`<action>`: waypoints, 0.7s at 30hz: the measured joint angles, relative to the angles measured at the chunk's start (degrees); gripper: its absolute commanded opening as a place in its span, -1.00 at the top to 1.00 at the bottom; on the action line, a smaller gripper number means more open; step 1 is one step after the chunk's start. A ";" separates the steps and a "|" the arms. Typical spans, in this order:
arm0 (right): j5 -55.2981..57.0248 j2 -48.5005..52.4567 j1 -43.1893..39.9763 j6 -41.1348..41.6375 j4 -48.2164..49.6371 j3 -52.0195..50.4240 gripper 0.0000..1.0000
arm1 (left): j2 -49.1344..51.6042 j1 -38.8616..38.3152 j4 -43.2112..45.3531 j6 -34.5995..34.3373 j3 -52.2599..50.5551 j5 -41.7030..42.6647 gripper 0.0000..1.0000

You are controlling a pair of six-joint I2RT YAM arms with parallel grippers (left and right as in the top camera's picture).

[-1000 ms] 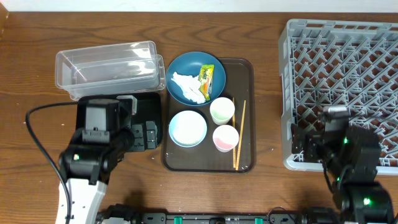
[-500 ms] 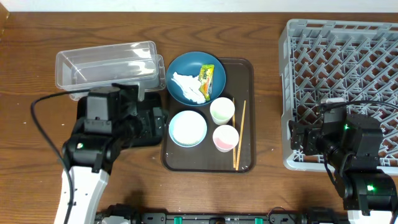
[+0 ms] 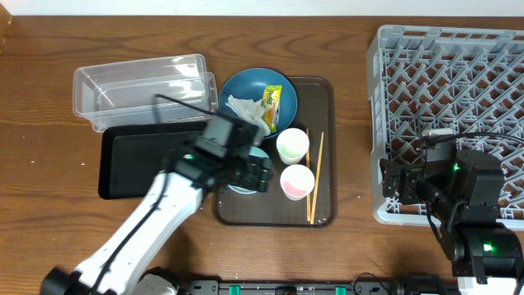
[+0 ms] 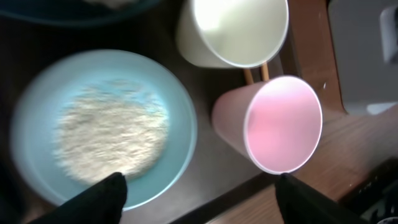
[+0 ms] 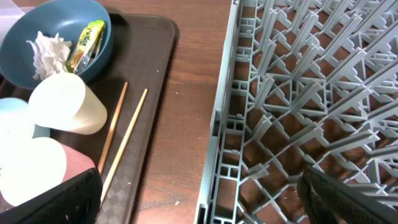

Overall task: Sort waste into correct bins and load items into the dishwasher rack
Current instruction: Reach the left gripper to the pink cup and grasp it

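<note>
Wooden table (image 3: 49,49): left gripper (image 4: 199,186) hangs spread over the pale blue bowl (image 4: 184,118) of rice (image 4: 112,130); right gripper (image 5: 202,196) spread above the rack (image 5: 298,93) edge; snack wrapper (image 5: 86,45) print illegible.

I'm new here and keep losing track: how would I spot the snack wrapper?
Start at the brown tray left of the big grey rack. At its upper-left corner in the overhead view sits a blue bowl; the wrapper lies inside, the only yellow-green thing, beside crumpled white tissue.
</note>
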 measured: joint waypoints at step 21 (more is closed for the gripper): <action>0.76 0.00 0.00 0.00 -0.26 0.00 -0.98 | 12.79 -8.70 6.23 -4.50 0.00 -0.26 0.88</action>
